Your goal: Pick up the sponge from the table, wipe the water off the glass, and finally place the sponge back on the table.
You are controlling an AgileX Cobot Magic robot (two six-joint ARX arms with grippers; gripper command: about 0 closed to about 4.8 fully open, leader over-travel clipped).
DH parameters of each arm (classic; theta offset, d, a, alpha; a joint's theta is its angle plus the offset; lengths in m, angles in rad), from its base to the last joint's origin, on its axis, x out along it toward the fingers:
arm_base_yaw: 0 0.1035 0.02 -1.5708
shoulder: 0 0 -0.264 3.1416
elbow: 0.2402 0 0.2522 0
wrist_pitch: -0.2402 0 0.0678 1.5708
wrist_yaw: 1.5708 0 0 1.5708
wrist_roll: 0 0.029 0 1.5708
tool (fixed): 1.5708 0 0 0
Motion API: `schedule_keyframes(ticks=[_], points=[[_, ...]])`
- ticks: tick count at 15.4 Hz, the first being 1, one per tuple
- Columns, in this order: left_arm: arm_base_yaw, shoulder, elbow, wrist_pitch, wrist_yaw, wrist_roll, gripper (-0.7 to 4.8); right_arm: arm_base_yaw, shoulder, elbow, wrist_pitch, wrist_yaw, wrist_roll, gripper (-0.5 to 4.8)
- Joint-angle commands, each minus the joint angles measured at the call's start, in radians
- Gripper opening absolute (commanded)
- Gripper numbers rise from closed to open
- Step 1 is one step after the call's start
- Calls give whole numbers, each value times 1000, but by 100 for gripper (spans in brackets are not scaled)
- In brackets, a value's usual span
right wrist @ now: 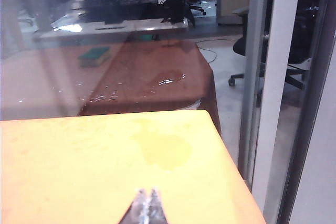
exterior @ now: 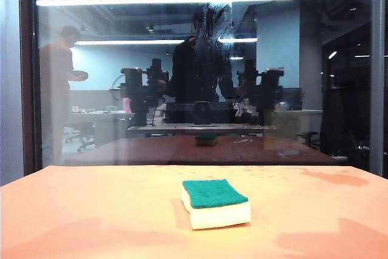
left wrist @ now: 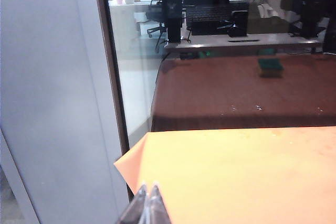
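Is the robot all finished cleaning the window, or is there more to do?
It looks finished. The green-topped pale foam sponge lies on the orange-tan table, with nothing holding it. The left gripper and right gripper are both shut, empty, above the table's near corners. A damp patch darkens the table, and faint streaks remain high on the big glass pane. Nothing seems left.

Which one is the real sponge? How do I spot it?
Find the orange table in front of the big glass. The sponge lies on it near the middle, bright green on top, thick and white underneath. The smaller, dimmer one in the glass is only its reflection.
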Motion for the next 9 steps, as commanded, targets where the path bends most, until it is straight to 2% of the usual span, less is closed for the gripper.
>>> schedule_keyframes(ticks=[1,9], points=[[0,1,2,11,-3,3,-6,1,0,4,13,1,-3,-6],[0,1,2,11,-3,3,-6,1,0,4,-2,3,-3,-5]])
